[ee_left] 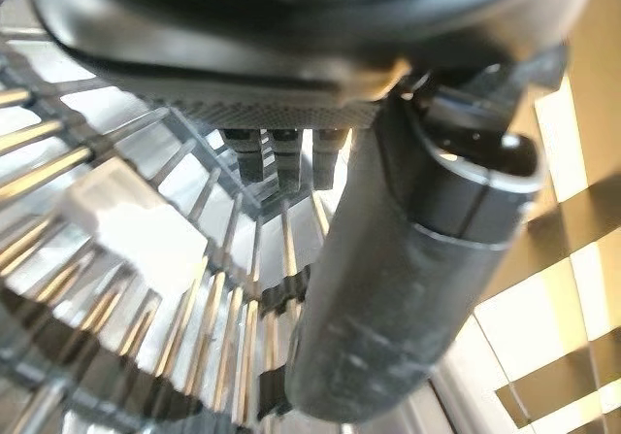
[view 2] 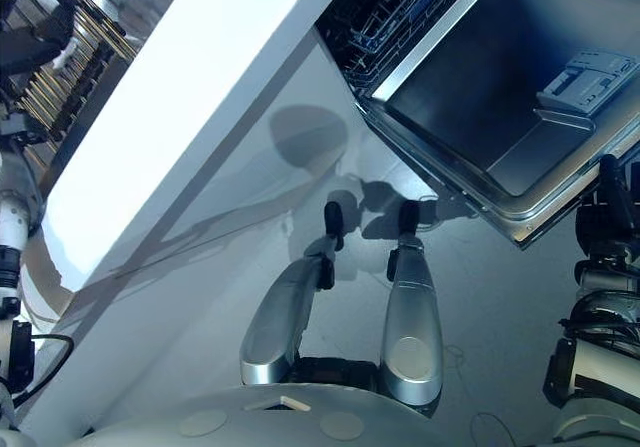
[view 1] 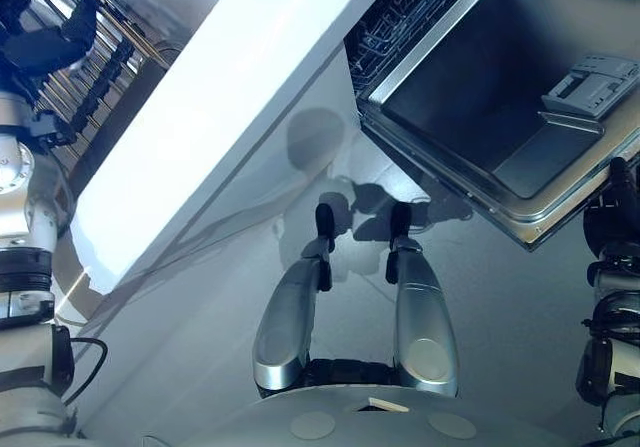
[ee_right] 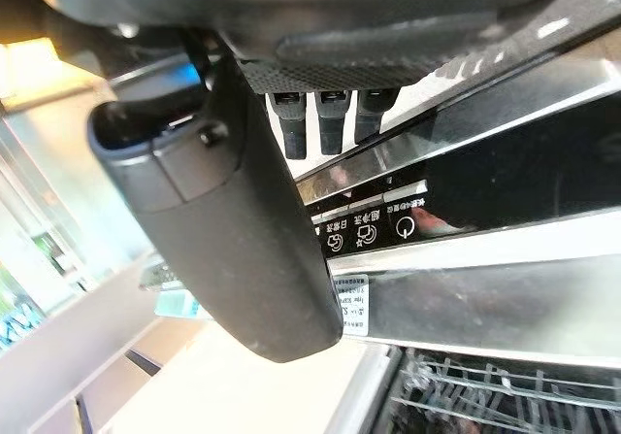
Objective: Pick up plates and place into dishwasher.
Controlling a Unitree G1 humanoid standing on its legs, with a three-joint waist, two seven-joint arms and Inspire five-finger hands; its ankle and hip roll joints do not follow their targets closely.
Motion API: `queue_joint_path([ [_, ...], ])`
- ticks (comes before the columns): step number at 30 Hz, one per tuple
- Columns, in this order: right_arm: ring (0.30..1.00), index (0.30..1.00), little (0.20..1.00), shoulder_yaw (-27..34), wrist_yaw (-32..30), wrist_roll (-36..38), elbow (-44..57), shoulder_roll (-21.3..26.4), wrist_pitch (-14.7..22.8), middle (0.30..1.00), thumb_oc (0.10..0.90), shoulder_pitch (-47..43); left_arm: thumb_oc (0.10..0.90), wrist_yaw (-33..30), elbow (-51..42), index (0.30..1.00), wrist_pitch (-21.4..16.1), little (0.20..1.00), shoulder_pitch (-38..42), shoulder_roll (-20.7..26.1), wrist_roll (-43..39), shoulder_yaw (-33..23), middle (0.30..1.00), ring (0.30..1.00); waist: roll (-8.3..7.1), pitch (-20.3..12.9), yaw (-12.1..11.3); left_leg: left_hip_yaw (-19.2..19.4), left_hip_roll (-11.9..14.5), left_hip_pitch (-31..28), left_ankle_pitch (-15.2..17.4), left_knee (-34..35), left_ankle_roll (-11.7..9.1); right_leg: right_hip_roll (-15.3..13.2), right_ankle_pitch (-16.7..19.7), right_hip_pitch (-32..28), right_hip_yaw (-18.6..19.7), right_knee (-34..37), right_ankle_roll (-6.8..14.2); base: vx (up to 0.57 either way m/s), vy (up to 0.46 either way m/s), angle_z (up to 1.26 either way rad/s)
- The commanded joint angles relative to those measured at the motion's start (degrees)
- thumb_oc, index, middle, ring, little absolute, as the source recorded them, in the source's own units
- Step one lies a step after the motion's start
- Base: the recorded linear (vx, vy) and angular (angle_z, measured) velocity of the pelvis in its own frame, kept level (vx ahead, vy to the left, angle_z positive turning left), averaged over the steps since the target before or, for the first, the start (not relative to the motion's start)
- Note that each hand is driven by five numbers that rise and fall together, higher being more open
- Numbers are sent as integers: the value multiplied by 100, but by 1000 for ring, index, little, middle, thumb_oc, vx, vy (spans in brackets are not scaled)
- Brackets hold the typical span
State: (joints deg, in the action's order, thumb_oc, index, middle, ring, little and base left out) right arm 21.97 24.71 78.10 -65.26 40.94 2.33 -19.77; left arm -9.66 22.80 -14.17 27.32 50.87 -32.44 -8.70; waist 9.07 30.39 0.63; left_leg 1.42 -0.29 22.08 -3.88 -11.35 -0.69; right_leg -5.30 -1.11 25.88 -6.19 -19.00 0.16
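My left hand (view 1: 55, 42) hovers over a metal wire dish rack (view 1: 110, 62) at the far left, beyond the white counter (view 1: 230, 97). In the left wrist view its thumb (ee_left: 408, 288) and fingers are relaxed above the rack's bars (ee_left: 194, 337) and hold nothing. A small white piece (ee_left: 126, 220) stands between the bars; I cannot tell whether it is a plate. The dishwasher's door (view 1: 500, 87) lies open at the upper right, with its wire basket (view 1: 400, 17) behind. My right hand (view 1: 615, 217) hangs empty beside the door's edge, by the control strip (ee_right: 388, 225).
The white counter runs diagonally between the dish rack and the dishwasher. A grey detergent compartment (view 1: 590, 85) sits on the inside of the open door. The door sticks out over the grey floor (view 1: 500, 307) in front of me.
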Motion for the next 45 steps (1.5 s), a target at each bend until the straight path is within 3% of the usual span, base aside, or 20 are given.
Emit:
queue_joint_path([
  [1,900,900,900,-1172,1381,-247,1155,-677,-817,900,800,-354,800,-245,-252,900,-701,900,158,-433,40,17,900,900,-358,-76,-292,-186,-341,557,923,-1092,327,120,-863,515,-365,-1271,-22,-22,-55,9],
  [5,900,900,900,-1732,1674,-71,2485,-946,-1039,900,800,-157,800,-212,-476,900,-749,900,39,-541,167,39,900,900,-508,-101,-328,-195,-457,936,1302,-2029,415,-31,-1072,777,-430,-2036,-113,24,-27,2],
  [8,900,900,900,-2015,1730,-101,3388,-1120,-1168,900,800,-173,800,-211,-717,900,-878,900,-148,-708,272,49,900,900,-586,-184,-367,-225,-555,1161,1796,-2775,478,-84,-1433,960,-365,-2664,-147,90,0,-18],
  [15,900,900,900,-2480,1275,-79,5704,-1794,-1517,900,800,-639,800,-112,-1385,900,-944,900,-595,-1143,521,-87,900,900,-625,-330,-517,-198,-648,1620,2342,-3864,634,-76,-1886,1401,-264,-3592,-289,59,51,-24],
  [21,900,900,900,-3117,1548,261,7696,-2455,-1871,900,800,-859,800,-143,-1423,900,-828,900,-884,-1383,630,-119,900,900,-637,-490,-595,-227,-770,1640,2490,-4161,678,-6,-1988,1378,-158,-3742,-309,103,85,-23],
  [24,900,900,900,-3425,1605,655,8417,-2547,-1825,900,800,-1048,800,-128,-1256,900,-821,900,-885,-1396,529,-124,900,900,-616,-508,-589,-191,-791,1568,2289,-4018,674,21,-1797,1298,-123,-3577,-358,9,117,-19],
  [27,900,900,900,-3651,1493,620,8909,-2489,-1529,900,800,-1146,800,-88,-1066,900,-893,900,-896,-1370,400,-144,900,900,-597,-540,-572,-178,-810,1395,2169,-3779,633,65,-1707,1142,-58,-3368,-365,60,106,-16],
  [31,900,900,900,-3589,875,232,9002,-2455,-1067,900,800,-950,800,-37,-924,900,-954,900,-950,-1347,221,-182,900,900,-577,-540,-504,-159,-786,1160,2039,-3457,570,75,-1605,957,-1,-3110,-353,35,72,2],
  [35,900,900,900,-2930,394,-184,8413,-2583,-1354,900,800,-346,800,103,-801,900,-1200,900,-1279,-1503,126,-339,900,900,-550,-586,-398,-93,-719,921,1938,-3118,517,34,-1502,786,22,-2818,-308,31,86,33],
  [37,900,900,900,-2413,807,-618,7748,-2686,-1675,900,800,187,800,164,-864,900,-1360,900,-1616,-1746,201,-505,900,900,-528,-647,-311,-26,-661,774,1875,-2866,491,18,-1463,706,46,-2635,-272,30,110,57],
  [40,900,900,900,-2027,1572,-1070,6705,-2626,-1709,900,800,953,800,220,-1034,900,-1572,900,-2077,-1994,195,-660,900,900,-522,-684,-215,52,-589,617,1771,-2569,447,3,-1375,606,74,-2366,-212,6,99,28],
  [43,900,900,900,-1964,1579,-1154,5987,-2405,-1046,900,800,1356,800,184,-1104,900,-1733,900,-2282,-2096,195,-664,900,900,-537,-687,-161,81,-547,517,1664,-2306,413,31,-1297,536,93,-2119,-173,-28,45,-4],
  [45,900,900,900,-1835,1102,-1554,5353,-2252,-15,900,800,1662,800,114,-1150,900,-1821,900,-2416,-2135,150,-679,900,900,-562,-698,-87,102,-498,369,1537,-2002,393,66,-1200,416,111,-1817,-135,-34,50,-7],
])
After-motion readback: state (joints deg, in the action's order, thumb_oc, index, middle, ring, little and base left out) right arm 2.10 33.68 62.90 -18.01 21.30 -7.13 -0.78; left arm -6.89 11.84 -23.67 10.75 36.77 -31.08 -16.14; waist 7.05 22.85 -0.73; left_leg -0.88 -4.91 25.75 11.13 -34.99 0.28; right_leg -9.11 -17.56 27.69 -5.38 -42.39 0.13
